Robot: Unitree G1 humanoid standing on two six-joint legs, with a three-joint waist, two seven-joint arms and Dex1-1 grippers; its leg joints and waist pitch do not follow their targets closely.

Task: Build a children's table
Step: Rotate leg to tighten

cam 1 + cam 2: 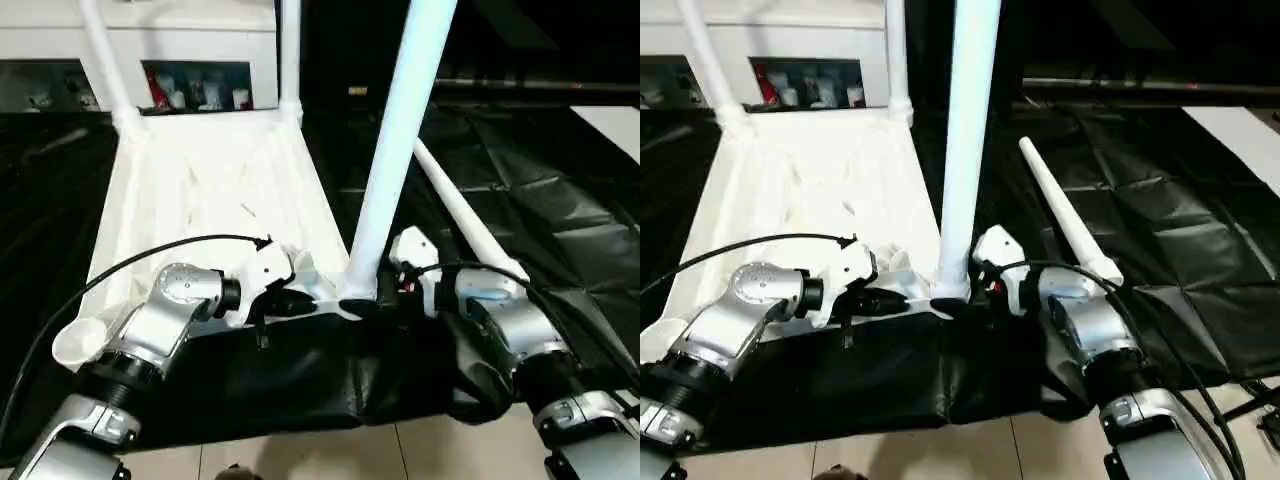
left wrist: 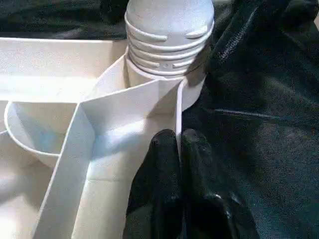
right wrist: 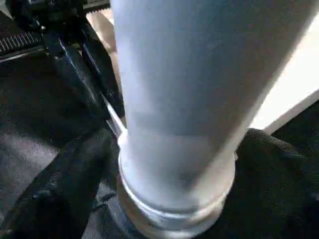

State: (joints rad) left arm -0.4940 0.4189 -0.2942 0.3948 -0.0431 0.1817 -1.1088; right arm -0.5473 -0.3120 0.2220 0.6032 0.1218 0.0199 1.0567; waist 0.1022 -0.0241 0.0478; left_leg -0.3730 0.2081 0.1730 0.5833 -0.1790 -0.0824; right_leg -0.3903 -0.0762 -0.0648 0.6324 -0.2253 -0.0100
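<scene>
Looking down through the head camera, I see the small white plastic children's table top [image 1: 205, 190] lying upside down, ribs up, on the black-covered work table [image 1: 540, 170]. Two white tapered tube legs [image 1: 105, 60] stand in the far corner sockets at about 11 and 12 o'clock. A third leg [image 1: 400, 140] stands upright in the near corner socket at centre frame. A fourth leg [image 1: 1065, 215] lies loose on the black cover at 2 o'clock of that socket. A white glass-door cabinet [image 1: 190, 60] stands behind the table at 11 o'clock.

Left wrist view: my left gripper [image 2: 180, 144] has its two black fingers pinched on the thin outer wall of the table top, directly below the ribbed base of the standing leg.

Right wrist view: my right gripper [image 3: 174, 164] has a black finger on each side of the standing leg, pressed against its lower end just above the socket collar. The left gripper shows beyond, at 10 o'clock.
</scene>
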